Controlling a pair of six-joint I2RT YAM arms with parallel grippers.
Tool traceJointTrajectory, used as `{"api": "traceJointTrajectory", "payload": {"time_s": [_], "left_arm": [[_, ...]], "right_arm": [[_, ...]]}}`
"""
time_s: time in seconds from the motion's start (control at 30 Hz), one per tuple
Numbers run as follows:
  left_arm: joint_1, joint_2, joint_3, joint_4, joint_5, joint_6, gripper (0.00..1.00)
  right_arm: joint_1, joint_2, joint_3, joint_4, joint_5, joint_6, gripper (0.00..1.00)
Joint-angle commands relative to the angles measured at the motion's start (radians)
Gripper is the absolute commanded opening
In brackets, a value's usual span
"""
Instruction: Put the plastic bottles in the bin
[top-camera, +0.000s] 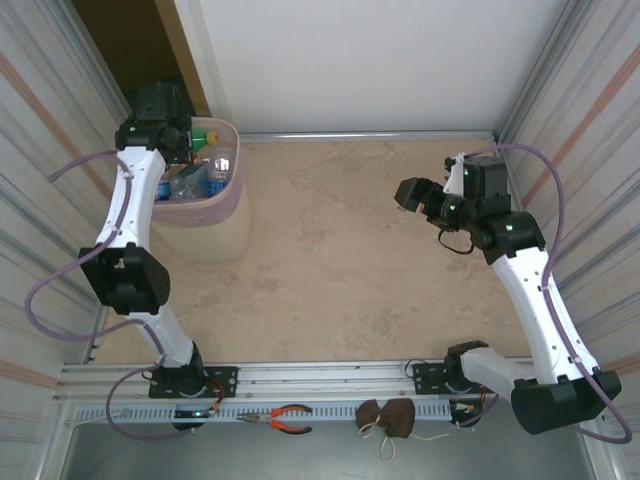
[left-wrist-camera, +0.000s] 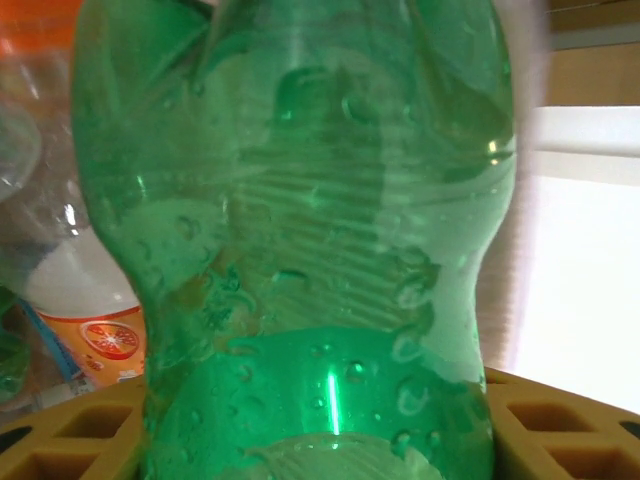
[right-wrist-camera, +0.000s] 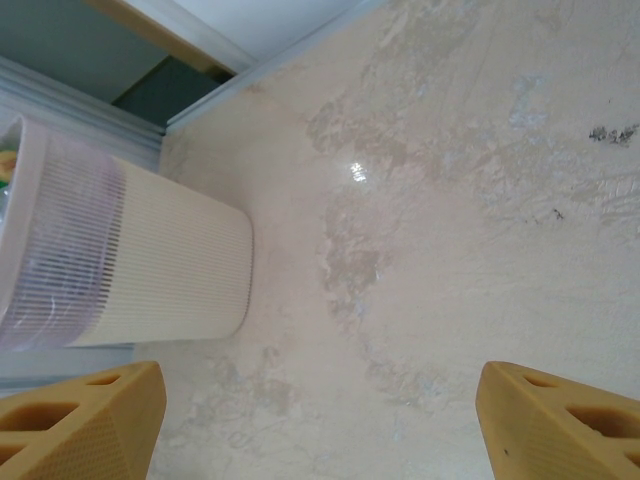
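Note:
My left gripper (top-camera: 190, 140) hangs over the open top of the bin (top-camera: 205, 225), shut on a green plastic bottle (top-camera: 206, 135). In the left wrist view that green bottle (left-wrist-camera: 300, 220) stands upright between the yellow fingers (left-wrist-camera: 70, 440), close to the lens. Behind it in the bin lies a clear bottle with an orange label (left-wrist-camera: 100, 335). More bottles with blue labels (top-camera: 205, 180) lie inside the bin. My right gripper (top-camera: 415, 195) hovers open over the bare table at the right, nothing between its fingers (right-wrist-camera: 90, 420). The bin (right-wrist-camera: 150, 270) is far to its left.
Corrugated walls close in both sides of the table (top-camera: 350, 250). A dark gap (top-camera: 120, 40) opens behind the bin at the back left. Orange-handled pliers (top-camera: 290, 418) and a brown pouch (top-camera: 387, 415) lie on the front rail.

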Motion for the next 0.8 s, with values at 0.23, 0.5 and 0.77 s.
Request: {"api": "traceJointTrajectory", "payload": {"time_s": [0.23, 0.5, 0.77], "left_arm": [[-0.002, -0.061, 0.017, 0.012, 0.005, -0.07, 0.78], [-0.003, -0.16, 0.016, 0.013, -0.013, -0.033, 0.83], [-0.002, -0.295, -0.031, 0.028, -0.01, 0.107, 0.8]], "right_arm": [[-0.014, -0.007, 0.0, -0.005, 0.005, -0.008, 0.8], [-0.014, -0.015, 0.014, -0.013, 0.005, -0.009, 0.8], [-0.014, -0.042, 0.017, -0.026, 0.011, -0.013, 0.8]]}}
